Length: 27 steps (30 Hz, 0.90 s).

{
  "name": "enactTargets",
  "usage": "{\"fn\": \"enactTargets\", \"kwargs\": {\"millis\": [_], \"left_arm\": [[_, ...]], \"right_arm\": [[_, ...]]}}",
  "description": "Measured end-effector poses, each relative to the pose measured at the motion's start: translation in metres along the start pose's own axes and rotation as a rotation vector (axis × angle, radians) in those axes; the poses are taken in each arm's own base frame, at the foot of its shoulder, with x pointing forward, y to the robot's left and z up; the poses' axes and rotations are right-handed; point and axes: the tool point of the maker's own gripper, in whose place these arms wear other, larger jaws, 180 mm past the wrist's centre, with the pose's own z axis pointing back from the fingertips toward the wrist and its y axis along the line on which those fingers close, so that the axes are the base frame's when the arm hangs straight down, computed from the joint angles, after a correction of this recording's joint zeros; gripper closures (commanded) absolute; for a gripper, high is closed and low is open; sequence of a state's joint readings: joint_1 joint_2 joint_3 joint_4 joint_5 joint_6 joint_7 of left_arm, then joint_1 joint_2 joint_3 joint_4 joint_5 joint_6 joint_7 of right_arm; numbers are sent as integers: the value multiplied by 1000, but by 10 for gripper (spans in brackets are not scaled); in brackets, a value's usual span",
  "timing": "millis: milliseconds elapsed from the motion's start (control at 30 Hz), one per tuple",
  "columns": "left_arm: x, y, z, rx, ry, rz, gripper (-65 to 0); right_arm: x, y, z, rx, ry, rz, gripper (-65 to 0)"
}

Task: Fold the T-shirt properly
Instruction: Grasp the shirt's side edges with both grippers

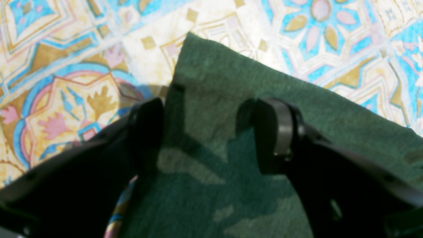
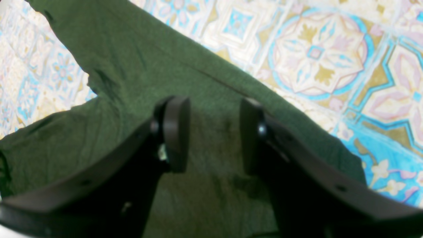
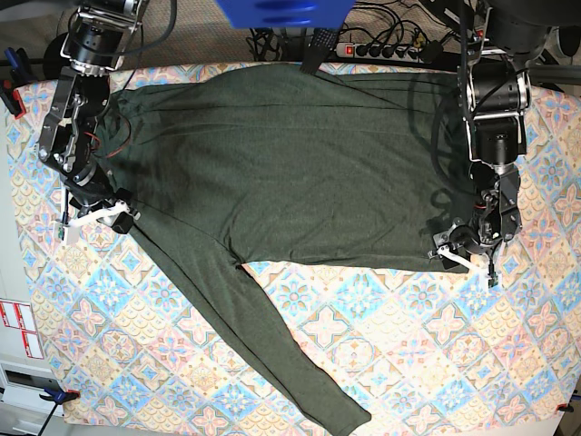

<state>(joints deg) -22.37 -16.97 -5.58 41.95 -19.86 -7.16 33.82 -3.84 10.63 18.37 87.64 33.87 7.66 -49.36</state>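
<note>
Between the parted black fingers of the left gripper (image 1: 208, 132) lies a corner of the T-shirt (image 1: 251, 109); the jaws stand spread, one finger off the fabric's edge above the patterned tablecloth (image 1: 66, 66), the other over the cloth of the garment. From the left wrist view the corner comes to a point just beyond the fingertips, lying flat on the cloth. From the right wrist view, the right gripper (image 2: 214, 132) is only partly open, both fingers above green fabric, with a sleeve branching off toward the upper left and a seam running diagonally past the fingertips. Seen from the base view, the T-shirt (image 3: 290, 163) is spread flat across the upper half of the table, dark olive green, its body stretched between the two arms, one long sleeve trailing down toward the lower edge of the tablecloth (image 3: 436, 363). Cables and a power strip (image 3: 386, 50) lie behind the table's far edge.
</note>
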Motion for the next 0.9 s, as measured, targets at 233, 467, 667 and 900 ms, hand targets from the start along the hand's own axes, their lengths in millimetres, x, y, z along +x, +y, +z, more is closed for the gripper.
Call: {"fn": "enactTargets", "kwargs": {"millis": [233, 467, 667, 900], "left_arm": [[-16, -7, 8, -25, -21, -25, -25], [-27, -12, 23, -49, -32, -59, 0], [-35, -9, 49, -54, -67, -128, 0], [-34, -22, 80, -92, -143, -178, 0]], "right_arm": [[1, 0, 0, -1, -2, 2, -247], [3, 0, -1, -2, -3, 2, -247], [6, 6, -13, -56, 57, 236, -248], [1, 18, -41, -75, 142, 432, -249]]}}
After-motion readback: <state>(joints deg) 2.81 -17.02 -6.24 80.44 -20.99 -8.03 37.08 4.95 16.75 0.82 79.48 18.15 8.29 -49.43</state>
